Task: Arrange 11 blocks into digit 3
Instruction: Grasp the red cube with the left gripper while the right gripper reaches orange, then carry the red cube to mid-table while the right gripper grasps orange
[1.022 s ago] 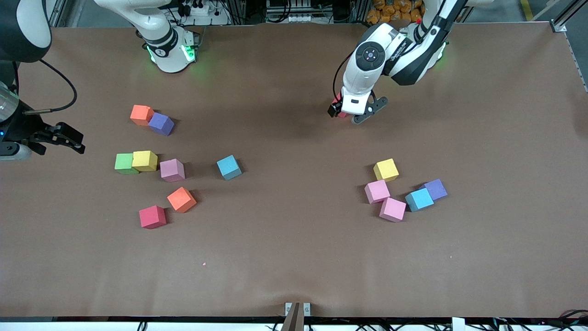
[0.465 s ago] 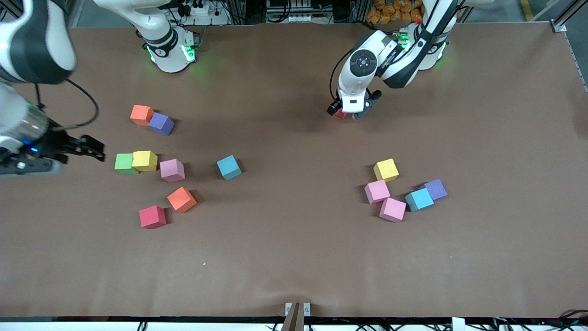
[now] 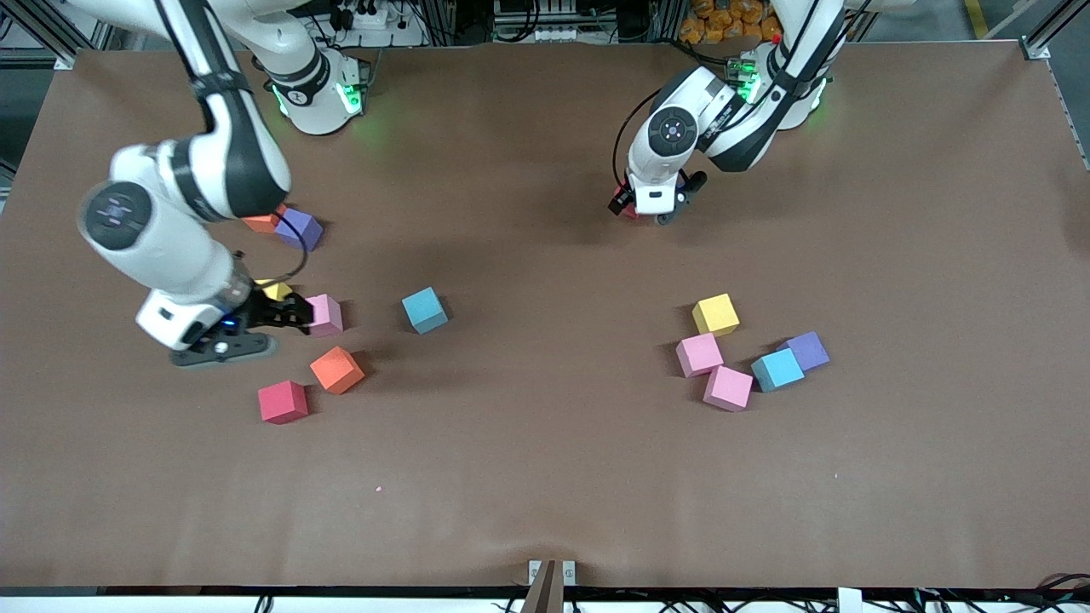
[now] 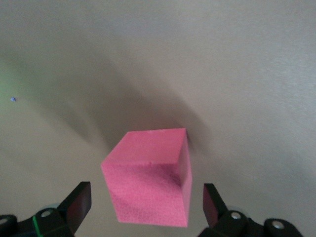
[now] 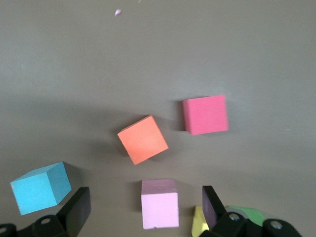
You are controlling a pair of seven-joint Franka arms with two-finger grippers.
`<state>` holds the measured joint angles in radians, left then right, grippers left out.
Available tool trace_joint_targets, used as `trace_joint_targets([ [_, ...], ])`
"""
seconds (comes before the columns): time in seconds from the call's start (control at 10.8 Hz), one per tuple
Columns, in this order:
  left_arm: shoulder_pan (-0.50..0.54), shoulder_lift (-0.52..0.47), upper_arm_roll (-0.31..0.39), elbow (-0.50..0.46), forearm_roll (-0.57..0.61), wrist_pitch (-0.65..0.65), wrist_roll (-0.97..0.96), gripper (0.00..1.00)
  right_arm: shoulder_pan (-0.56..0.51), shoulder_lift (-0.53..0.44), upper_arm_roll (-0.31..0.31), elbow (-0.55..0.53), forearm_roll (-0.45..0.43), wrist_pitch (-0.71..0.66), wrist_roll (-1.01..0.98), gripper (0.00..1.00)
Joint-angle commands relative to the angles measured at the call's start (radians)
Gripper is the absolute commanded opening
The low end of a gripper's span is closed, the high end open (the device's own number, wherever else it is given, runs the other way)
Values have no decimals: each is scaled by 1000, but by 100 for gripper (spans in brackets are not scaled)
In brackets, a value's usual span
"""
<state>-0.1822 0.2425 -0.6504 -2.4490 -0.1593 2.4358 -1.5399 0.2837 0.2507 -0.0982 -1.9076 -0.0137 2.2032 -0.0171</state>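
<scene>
My left gripper (image 3: 645, 210) is open and low around a red cube (image 3: 628, 213) on the table near the left arm's base. In the left wrist view the cube (image 4: 148, 182) sits between the fingers (image 4: 79, 205) with a gap on each side. My right gripper (image 3: 289, 315) is open over a pink cube (image 3: 326, 313) at the right arm's end. In the right wrist view this cube (image 5: 159, 202) lies between the open jaws. Beside it lie an orange cube (image 5: 143, 139), a red cube (image 5: 205, 114) and a blue cube (image 5: 40, 187).
A yellow cube (image 3: 274, 289), another orange cube (image 3: 258, 223) and a purple cube (image 3: 300, 228) lie partly under the right arm. A green cube (image 5: 247, 212) touches the yellow one. Toward the left arm's end lie yellow (image 3: 715, 314), pink (image 3: 699, 354), pink (image 3: 728, 387), blue (image 3: 777, 369) and purple (image 3: 807, 350) cubes.
My right arm has swung in from the table's edge to over the pink cube. My left gripper has come down around the red cube.
</scene>
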Motion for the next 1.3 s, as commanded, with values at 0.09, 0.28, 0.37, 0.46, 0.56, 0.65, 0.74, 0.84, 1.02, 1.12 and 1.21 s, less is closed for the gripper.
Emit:
trace_joint_targets([
  [0.09, 9, 43, -6, -5, -8, 22, -14, 100, 69, 18, 18, -109, 8, 170, -50, 100],
  [0.28, 9, 87, -6, -2, -5, 52, 4, 96, 75, 100, 20, -110, 9, 246, -181, 100],
  [0.37, 9, 92, -5, 1, 18, 52, 7, 70, 52, 143, 20, -119, 21, 322, -272, 100],
  [0.46, 7, 98, -5, 7, 64, 52, 6, 38, 36, 174, 21, -119, 27, 349, -358, 100],
  [0.56, 6, 104, -6, 22, 107, 48, 12, 0, 23, 186, 21, -113, 29, 349, -421, 100],
  [0.65, 0, 110, -6, 48, 115, 42, 38, 0, -7, 214, 23, -94, 35, 348, -499, 100],
  [0.74, -14, 112, -6, 80, 115, 36, 78, 0, -20, 234, 23, -71, 60, 343, -548, 100],
  [0.84, -48, 122, -6, 126, 115, 31, 125, 0, -21, 245, 23, -64, 95, 342, -576, 100],
  [1.02, -127, 161, -6, 232, 116, 29, 145, 0, -24, 278, 23, -41, 127, 346, -615, 100],
  [1.12, -161, 190, -6, 282, 124, 29, 165, 0, -27, 315, 23, -25, 139, 352, -629, 100],
  [1.21, -201, 219, -6, 316, 171, 29, 216, 0, -34, 329, 23, -16, 150, 352, -652, 100],
])
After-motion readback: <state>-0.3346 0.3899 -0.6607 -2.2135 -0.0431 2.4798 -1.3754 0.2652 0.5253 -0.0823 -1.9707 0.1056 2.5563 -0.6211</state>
